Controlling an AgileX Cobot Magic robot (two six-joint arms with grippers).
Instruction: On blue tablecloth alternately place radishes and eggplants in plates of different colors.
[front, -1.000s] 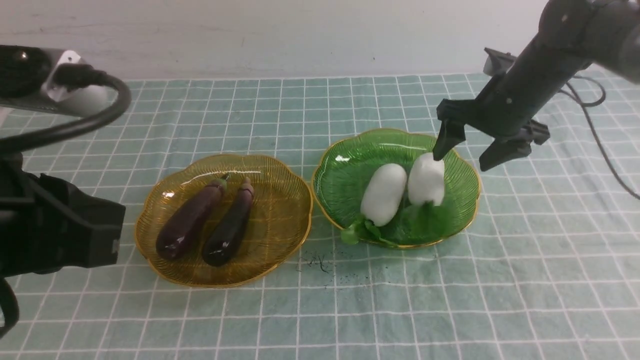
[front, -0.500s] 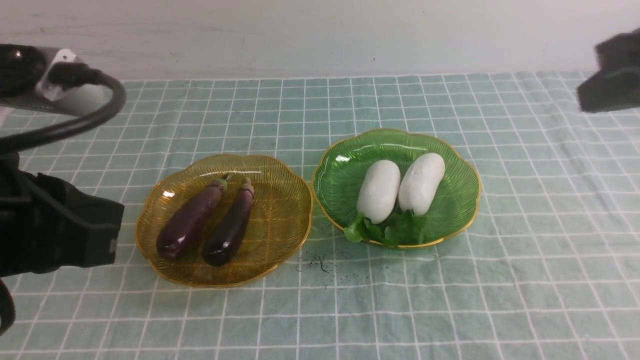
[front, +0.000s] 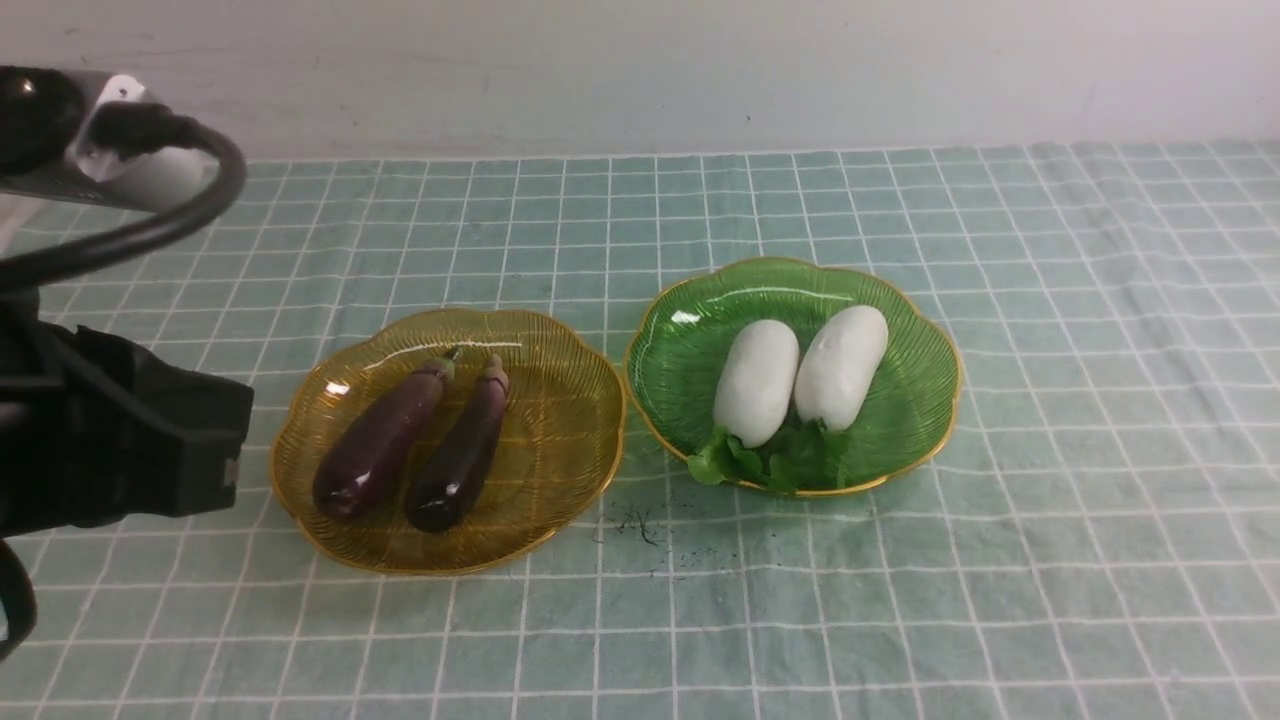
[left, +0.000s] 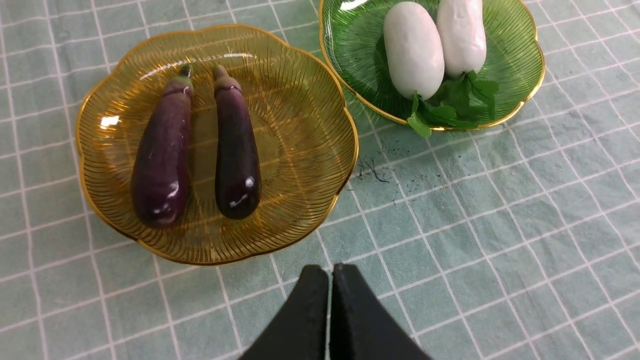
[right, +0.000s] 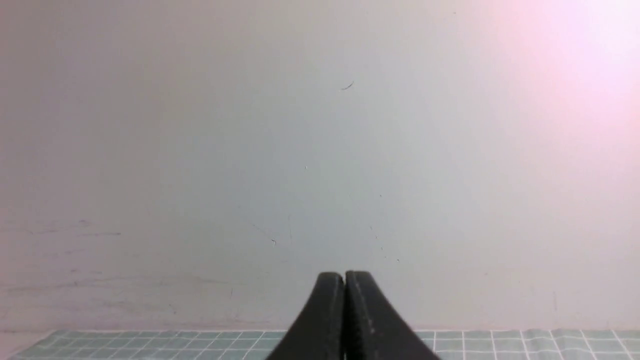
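Two purple eggplants (front: 378, 442) (front: 459, 451) lie side by side in the amber plate (front: 560, 430) on the blue tablecloth (front: 1050, 480). Two white radishes (front: 757, 382) (front: 841, 366) lie side by side in the green plate (front: 690, 360), leaves toward me. The left wrist view shows the same eggplants (left: 162, 160) (left: 236, 160) and radishes (left: 413, 49) (left: 461, 34). My left gripper (left: 331, 270) is shut and empty, held above the cloth on the near side of the amber plate (left: 300, 115). My right gripper (right: 344, 277) is shut and empty, facing the wall; it is out of the front view.
My left arm's dark body (front: 100, 450) and a cable (front: 150, 240) fill the front view's left edge. Small dark specks (front: 635, 525) mark the cloth between the plates. A pale wall (front: 640, 70) runs along the far edge of the cloth.
My right arm has let go of the right radish and pulled up and right, out of the front view. That radish has settled flat beside the other. The left arm has barely moved.
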